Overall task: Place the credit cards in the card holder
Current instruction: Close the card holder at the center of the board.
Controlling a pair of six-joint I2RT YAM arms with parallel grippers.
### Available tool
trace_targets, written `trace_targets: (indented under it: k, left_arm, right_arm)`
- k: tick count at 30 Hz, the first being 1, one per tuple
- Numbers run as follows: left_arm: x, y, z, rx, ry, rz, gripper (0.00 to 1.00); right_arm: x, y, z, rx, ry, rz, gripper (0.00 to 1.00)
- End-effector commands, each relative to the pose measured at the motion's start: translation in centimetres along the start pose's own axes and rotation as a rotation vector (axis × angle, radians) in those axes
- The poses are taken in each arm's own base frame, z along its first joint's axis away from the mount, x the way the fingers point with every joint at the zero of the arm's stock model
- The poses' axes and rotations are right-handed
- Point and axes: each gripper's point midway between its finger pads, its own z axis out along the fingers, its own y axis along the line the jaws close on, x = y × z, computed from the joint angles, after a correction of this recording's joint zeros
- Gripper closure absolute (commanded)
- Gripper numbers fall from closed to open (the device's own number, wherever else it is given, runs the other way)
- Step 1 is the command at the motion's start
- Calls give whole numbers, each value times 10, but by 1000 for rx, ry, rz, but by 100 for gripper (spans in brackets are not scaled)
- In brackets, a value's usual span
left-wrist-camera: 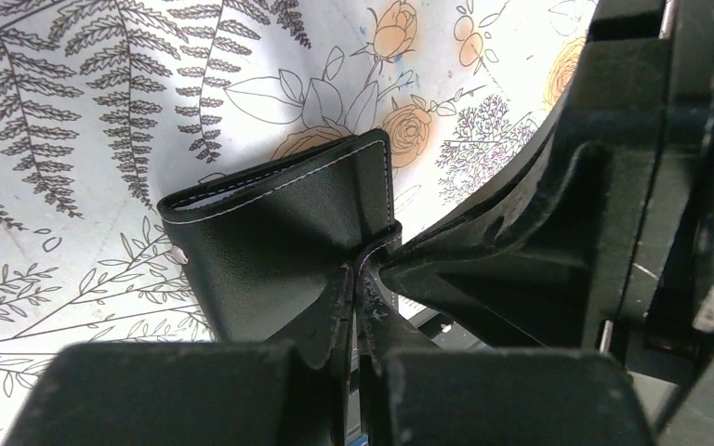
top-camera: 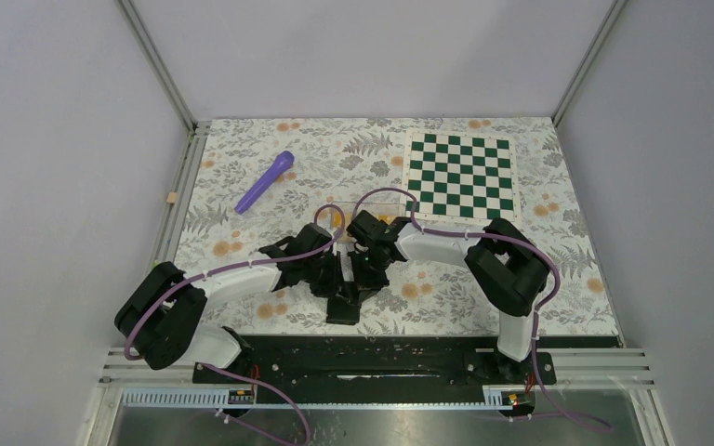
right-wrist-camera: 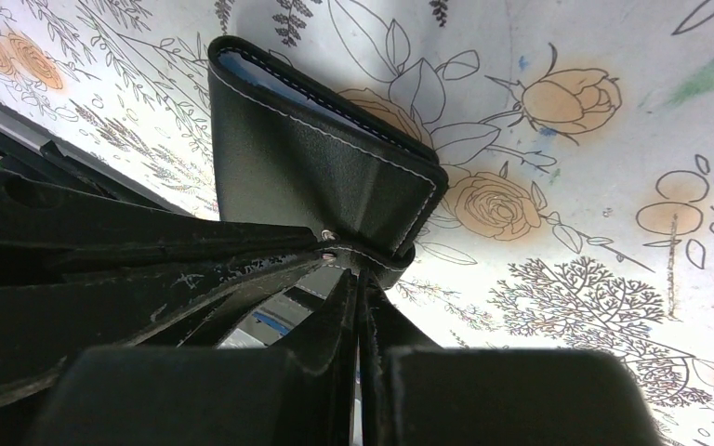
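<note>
card holder: black folding wallet (left-wrist-camera: pixel 284 237), folded shut with white stitching along its edges. it sits near the middle of the counter's near edge, between the two grippers.
wallet contact: i cannot tell whether it rests on the floral cloth (left-wrist-camera: pixel 74 121) or is lifted off it.
left gripper: the left gripper (left-wrist-camera: pixel 361 279) has its jaws pressed together, pinching a wallet flap at its corner.
right gripper: the right gripper (right-wrist-camera: pixel 358 271) has its jaws pressed together on the tab just below the snap stud (right-wrist-camera: pixel 327 236).
credit cards: not clearly seen. a yellow-orange sliver (top-camera: pixel 337 220) shows just behind the grippers towards the far edge, probably the cards, mostly hidden by the arms.
step in hand: opening the holder, judged from the grips; both arms hold the shut wallet side by side at its snap tab and no card is loaded yet.
next move calls for: pulling the two grips apart to free the snap and spread the fold. one gripper must then let go to fetch a card.
risk: thin flaps may slip from the pinch.
top view only: arm layout, purple marker (top-camera: pixel 265 181) towards the far-left corner, chessboard (top-camera: pixel 460 175) at the far-right corner.
right wrist only: blue-grey lining (right-wrist-camera: pixel 270 79) at the wallet's open edge, and the snap stud.
left wrist only: the wallet's plain outer face and the other gripper's body close beside it.
</note>
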Motion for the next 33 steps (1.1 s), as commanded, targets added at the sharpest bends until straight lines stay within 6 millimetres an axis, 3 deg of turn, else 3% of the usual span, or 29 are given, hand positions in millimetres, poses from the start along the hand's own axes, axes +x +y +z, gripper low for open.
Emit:
trace_targets:
  k: [1,20,22,27,33]
  left_arm:
    - [-6,4,1,-34,-29,28,100]
    - [-7,19,4,-119,-24,7,98]
    - [-8,18,3,-120,-29,9,95]
    - [-11,11,-8,-126,-56,27,74]
    - [-12,12,-14,-163,-66,49,70]
  right_arm:
    - [-13,10,-4,-16,-37,-28,100]
    - [-19,15,4,-51,-52,-23,100]
    - [-18,13,6,-41,-49,-16,100]
    - [-15,6,10,-17,-41,-1,100]
    - [-15,5,12,-7,-38,2,100]
